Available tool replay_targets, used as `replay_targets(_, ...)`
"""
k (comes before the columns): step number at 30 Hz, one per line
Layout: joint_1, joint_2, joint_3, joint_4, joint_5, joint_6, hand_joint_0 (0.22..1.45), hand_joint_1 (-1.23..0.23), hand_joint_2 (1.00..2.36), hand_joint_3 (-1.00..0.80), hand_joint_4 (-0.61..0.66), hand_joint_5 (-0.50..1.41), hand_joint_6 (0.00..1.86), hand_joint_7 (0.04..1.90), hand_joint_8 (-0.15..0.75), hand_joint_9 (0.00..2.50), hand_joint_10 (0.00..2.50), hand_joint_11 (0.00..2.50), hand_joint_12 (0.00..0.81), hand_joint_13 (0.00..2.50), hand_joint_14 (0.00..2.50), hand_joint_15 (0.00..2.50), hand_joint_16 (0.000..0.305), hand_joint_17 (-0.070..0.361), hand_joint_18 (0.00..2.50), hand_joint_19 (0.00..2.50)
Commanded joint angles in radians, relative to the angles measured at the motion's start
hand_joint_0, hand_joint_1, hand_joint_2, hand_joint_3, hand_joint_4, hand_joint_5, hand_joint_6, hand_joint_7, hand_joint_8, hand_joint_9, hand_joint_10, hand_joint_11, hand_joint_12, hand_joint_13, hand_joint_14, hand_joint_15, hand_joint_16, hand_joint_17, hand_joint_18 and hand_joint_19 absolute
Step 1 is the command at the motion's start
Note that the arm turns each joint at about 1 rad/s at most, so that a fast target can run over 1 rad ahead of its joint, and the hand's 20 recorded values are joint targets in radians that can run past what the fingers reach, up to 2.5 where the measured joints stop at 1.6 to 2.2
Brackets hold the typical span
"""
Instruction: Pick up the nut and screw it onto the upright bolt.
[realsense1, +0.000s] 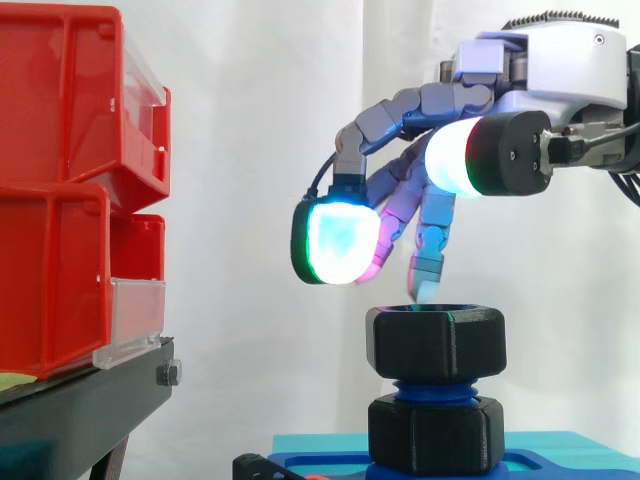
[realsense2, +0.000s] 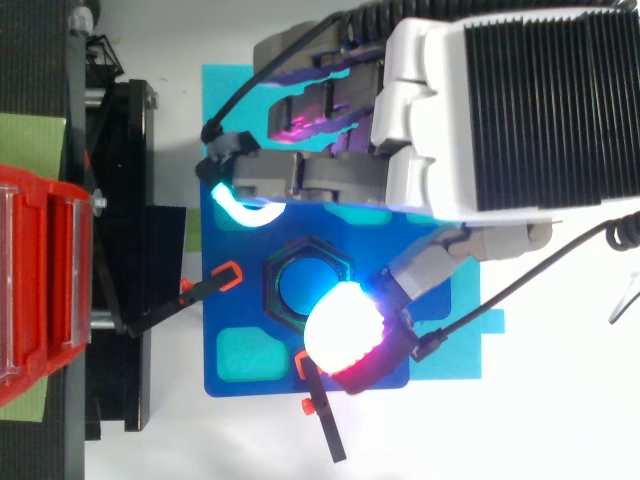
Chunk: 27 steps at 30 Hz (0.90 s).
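Black nut already sits threaded on the bolt, mid-plate. Hand hovers above it, fingers loosely spread, empty; final tightening possibly left.

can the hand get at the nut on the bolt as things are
Probably yes: the hand hangs open just above the nut, spread over its rim, and nothing stands between them.

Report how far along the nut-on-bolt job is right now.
Done: the nut sits on the top of the blue bolt, above a lower black hex collar. In hand: nothing; the hand hangs open just over the nut, fingers spread above its rim. Left: blue thread shows below the nut, so it probably needs gripping and turning down further.
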Motion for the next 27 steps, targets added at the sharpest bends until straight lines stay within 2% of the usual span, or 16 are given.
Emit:
replay_targets(1,0.011,0.000,0.000,0.005,0.006,-0.001,0.52,-0.32,1.00,-0.50,0.20,-0.06,0.50,0.71,0.220,1.28,0.00,0.00,0.137,0.89,0.00,0.00,0.019,0.042,0.56,0.02)
replay_targets(3,0.024,0.000,0.000,0.006,0.019,-0.001,0.51,-0.32,1.00,-0.50,0.19,-0.06,0.50,0.68,0.209,1.22,0.00,0.00,0.137,0.87,0.00,0.00,0.019,0.043,0.51,0.00)
replay_targets(5,0.028,0.000,0.000,0.006,0.026,-0.001,0.51,-0.33,1.00,-0.50,0.21,-0.06,0.50,0.61,0.189,1.08,0.00,0.00,0.143,0.80,0.00,0.00,0.021,0.047,0.41,0.00)
replay_targets(7,0.039,0.000,0.000,0.006,0.040,-0.001,0.51,-0.33,1.00,-0.50,0.25,-0.07,0.50,0.56,0.185,0.96,0.00,0.00,0.151,0.73,0.00,0.00,0.021,0.048,0.35,0.00)
replay_targets(10,0.045,0.000,0.000,0.005,0.043,-0.001,0.49,-0.34,1.00,-0.50,0.34,-0.07,0.50,0.51,0.169,0.72,0.00,0.00,0.172,0.65,0.00,0.00,0.023,0.051,0.29,0.00)
replay_targets(15,0.057,0.000,-0.016,0.005,0.065,-0.001,0.49,-0.35,1.00,-0.50,0.34,-0.06,0.50,0.53,0.145,0.65,0.00,0.00,0.176,0.61,0.00,0.00,0.021,0.048,0.25,0.00)
replay_targets(18,0.059,0.000,-0.029,0.006,0.071,-0.001,0.48,-0.35,1.00,-0.50,0.33,-0.05,0.50,0.56,0.145,0.65,0.00,0.00,0.177,0.61,0.00,0.00,0.021,0.048,0.24,0.00)
replay_targets(22,0.067,0.000,-0.069,0.040,0.077,0.000,0.48,-0.36,1.00,-0.50,0.33,-0.04,0.50,0.65,0.154,0.67,0.00,0.00,0.179,0.62,0.00,0.00,0.021,0.047,0.24,0.00)
replay_targets(27,0.068,0.000,-0.069,0.055,0.082,0.002,0.49,-0.36,1.00,-0.50,0.32,-0.04,0.50,0.71,0.173,0.75,0.00,0.00,0.180,0.66,0.00,0.00,0.020,0.046,0.25,0.00)
